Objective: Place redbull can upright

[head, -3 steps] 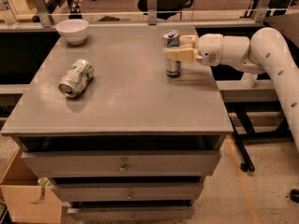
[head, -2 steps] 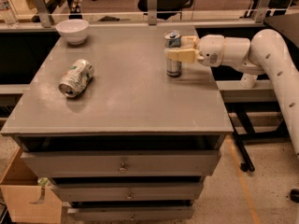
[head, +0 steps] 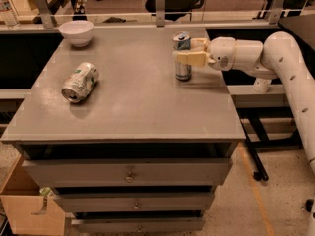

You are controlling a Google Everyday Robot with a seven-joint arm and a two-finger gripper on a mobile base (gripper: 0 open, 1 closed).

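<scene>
The redbull can (head: 182, 43), slim, blue and silver, stands upright on the grey table (head: 138, 97) near its far right edge. My gripper (head: 189, 52) reaches in from the right on a white arm (head: 275, 58). Its tan fingers (head: 189, 58) sit on either side of the can at mid height, opening around it. The can's base rests on the table top.
A fatter silver can with a green-and-white label (head: 80, 81) lies on its side at the left of the table. A white bowl (head: 76, 32) stands at the far left corner. A cardboard box (head: 29, 205) sits on the floor at lower left.
</scene>
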